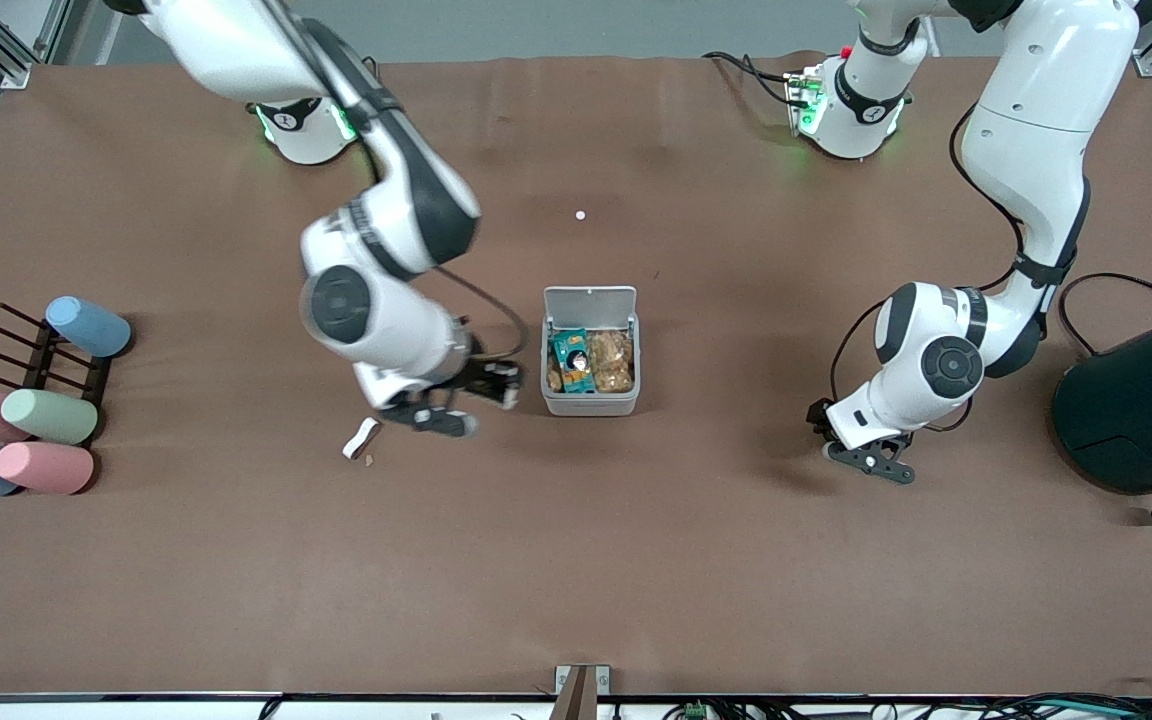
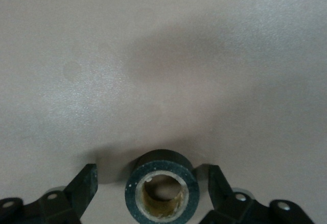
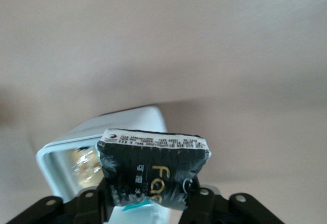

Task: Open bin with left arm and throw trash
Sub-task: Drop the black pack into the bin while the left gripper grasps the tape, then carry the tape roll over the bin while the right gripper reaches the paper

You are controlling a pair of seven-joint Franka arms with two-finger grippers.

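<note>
The bin (image 1: 591, 400) stands mid-table with its lid (image 1: 590, 303) tipped up, and snack wrappers lie inside. My right gripper (image 1: 466, 400) hangs beside the bin toward the right arm's end, shut on the crumpled black printed wrapper (image 1: 498, 381). The right wrist view shows this wrapper (image 3: 153, 168) in the gripper (image 3: 150, 193), with the open bin (image 3: 122, 127) past it. My left gripper (image 1: 866, 455) is low over the table toward the left arm's end. In the left wrist view it (image 2: 152, 169) is open around the black tape roll (image 2: 163, 162), with a gap on each side. The curled white strip (image 1: 361, 437) lies on the table near the right gripper.
A big dark teal cylinder (image 1: 1146, 400) stands at the left arm's end of the table. Pastel cups on a dark rack (image 1: 41, 400) sit at the right arm's end. A tiny white dot (image 1: 580, 215) lies farther from the front camera than the bin.
</note>
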